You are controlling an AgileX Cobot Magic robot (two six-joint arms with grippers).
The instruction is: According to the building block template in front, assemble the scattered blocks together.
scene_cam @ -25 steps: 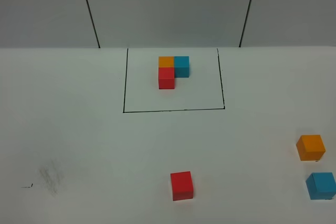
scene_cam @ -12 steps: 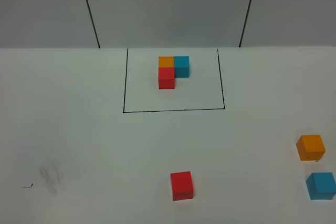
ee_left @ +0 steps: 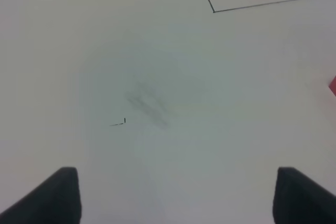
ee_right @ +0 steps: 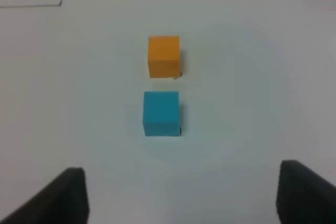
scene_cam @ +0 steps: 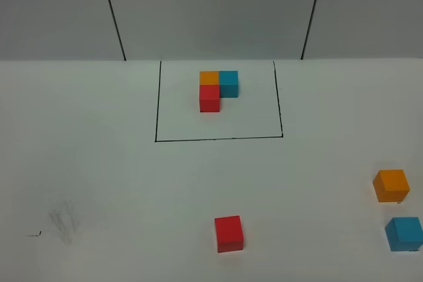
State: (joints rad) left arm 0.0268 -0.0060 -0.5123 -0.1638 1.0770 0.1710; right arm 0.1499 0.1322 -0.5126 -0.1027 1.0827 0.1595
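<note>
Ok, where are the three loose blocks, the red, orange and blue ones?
loose red block (scene_cam: 229, 234): high outside view, middle of the cube.
loose orange block (ee_right: 164, 56): right wrist view, middle of the cube.
loose blue block (ee_right: 161, 113): right wrist view, middle of the cube.

My table (scene_cam: 99, 163) holds the template (scene_cam: 215, 90) far centre, red cube (scene_cam: 229, 234) near centre, orange cube (scene_cam: 391, 185) and blue cube (scene_cam: 404, 234) near right, smudge (scene_cam: 63, 222) near left.
</note>
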